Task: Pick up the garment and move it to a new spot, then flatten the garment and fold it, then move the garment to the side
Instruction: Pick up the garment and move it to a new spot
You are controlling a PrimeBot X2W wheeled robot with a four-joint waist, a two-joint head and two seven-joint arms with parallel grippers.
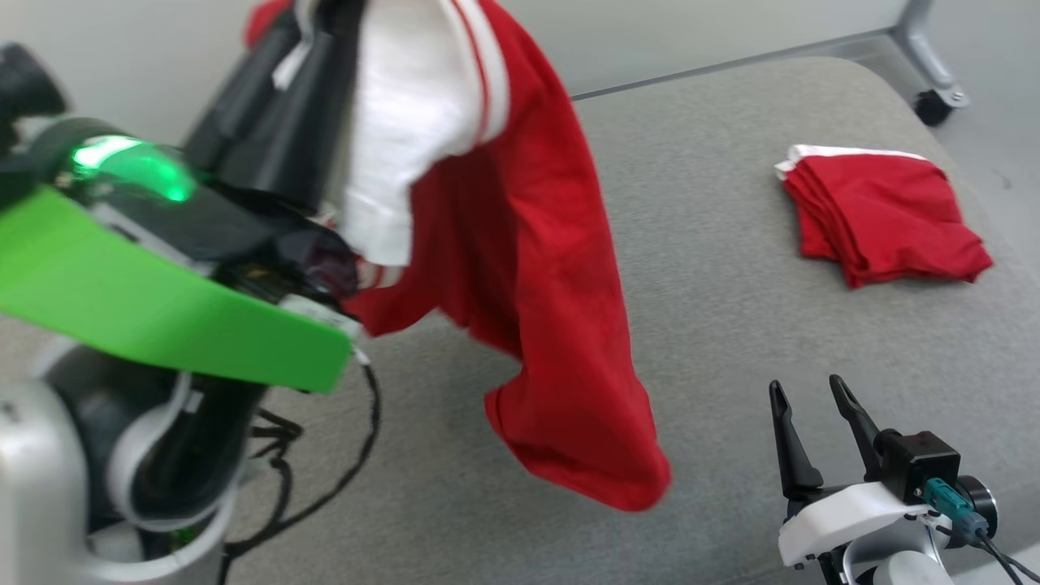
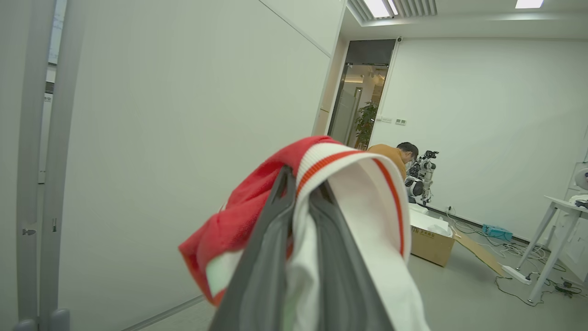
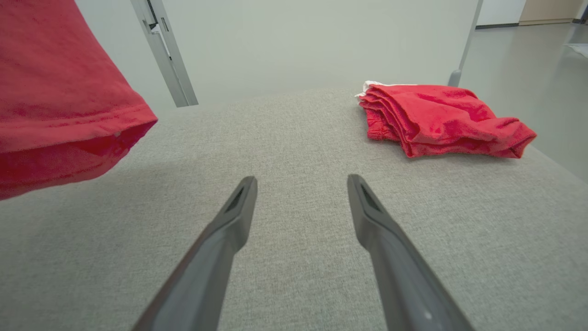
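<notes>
The left claw (image 2: 301, 184) pinched the red jersey (image 1: 520, 268) up above the grey table (image 1: 715, 325), the right claw (image 1: 806, 383) was spread wide with nothing in it, and flattening and folding were left to do.

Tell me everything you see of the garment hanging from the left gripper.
The garment is soft red fabric with a white panel and a white band with red stripes. The left gripper is shut on it near the striped band, fabric draped over both fingers. It hangs loose and crumpled, its hemmed lower end appearing just clear of the grey cushion.
</notes>
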